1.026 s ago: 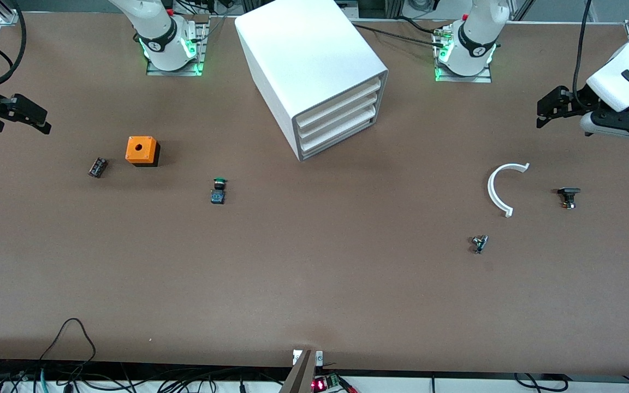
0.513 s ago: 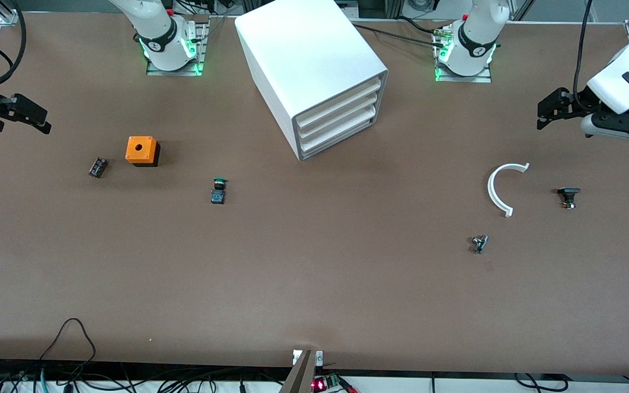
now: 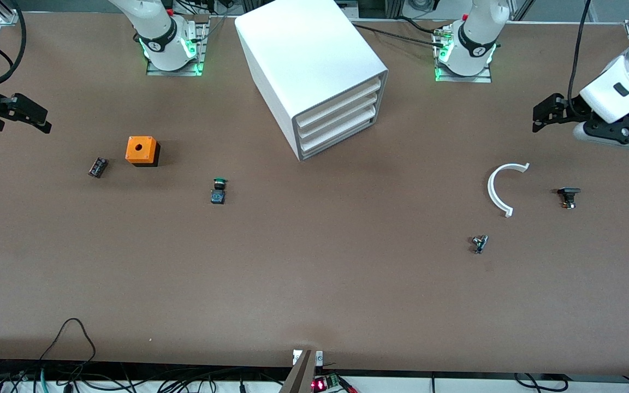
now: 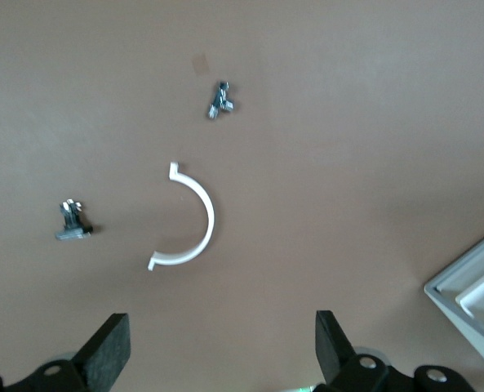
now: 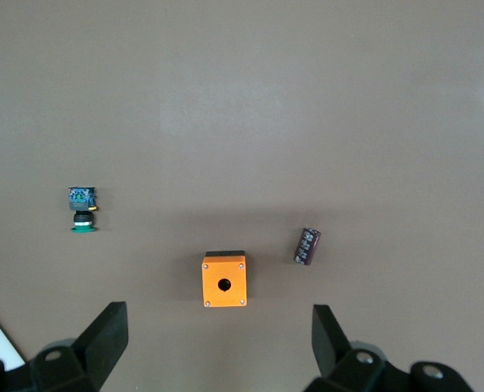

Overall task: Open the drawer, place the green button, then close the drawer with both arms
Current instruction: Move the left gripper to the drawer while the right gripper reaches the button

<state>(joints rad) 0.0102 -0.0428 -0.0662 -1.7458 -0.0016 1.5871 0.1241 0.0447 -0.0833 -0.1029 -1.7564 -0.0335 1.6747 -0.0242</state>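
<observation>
right tool (image 3: pixel 41 121) gaping, empty, over the counter (image 3: pixel 314 284) at the right arm's end | button (image 3: pixel 218 190) on the counter, nearer the camera than the cabinet (image 3: pixel 314 71) | drawer (image 3: pixel 339 140) shut, contents hidden | left tool (image 3: pixel 539 113) gaping, empty, over the left arm's end | progress: nothing done; opening, placing, closing all remain

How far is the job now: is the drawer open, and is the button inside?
Nothing is done yet. The drawer is shut and the button lies on the table. The left gripper and right gripper are open and empty, up over the table ends. Opening, placing and closing remain.
</observation>
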